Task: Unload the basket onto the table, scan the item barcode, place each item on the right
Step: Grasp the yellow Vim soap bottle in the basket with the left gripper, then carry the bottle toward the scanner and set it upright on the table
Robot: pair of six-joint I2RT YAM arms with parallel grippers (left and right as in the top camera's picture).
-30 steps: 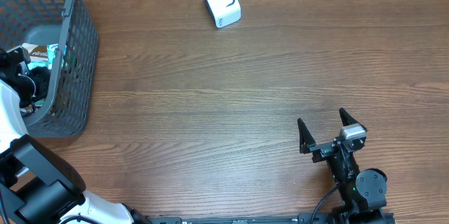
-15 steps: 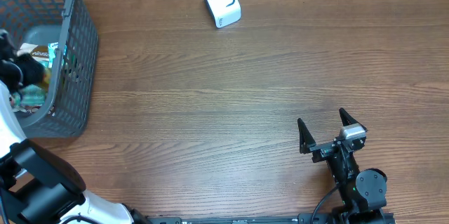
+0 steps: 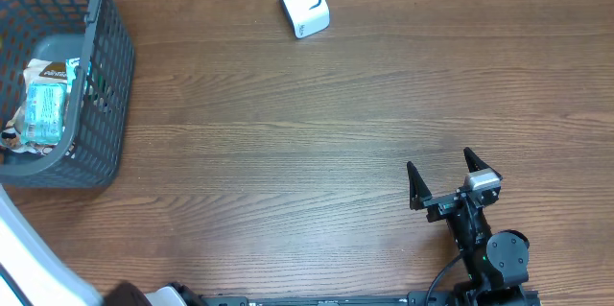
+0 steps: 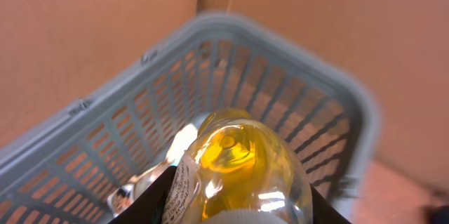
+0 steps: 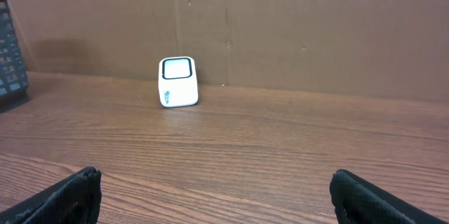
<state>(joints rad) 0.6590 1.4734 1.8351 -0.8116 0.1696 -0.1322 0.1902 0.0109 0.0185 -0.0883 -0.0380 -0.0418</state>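
Left gripper [image 4: 238, 190] holds a packet [image 4: 238, 150] above the basket [image 4: 302, 69].
The shiny, crinkled plastic packet is yellow and sits tight between the gripper's dark fingers [image 4: 149, 197]. The grey plastic basket under it has walls full of holes. The right gripper [image 3: 446, 177] is wide open and holds nothing, over the brown wooden table [image 3: 307, 124]. The little white scanner [image 3: 303, 3] stands far from both, near the table's back edge.

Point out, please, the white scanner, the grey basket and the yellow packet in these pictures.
white scanner [image 3: 303, 4], overhead view, on its top face.
grey basket [image 3: 107, 76], overhead view, on its mesh side wall.
yellow packet [image 4: 237, 162], left wrist view, on its shiny yellow plastic.
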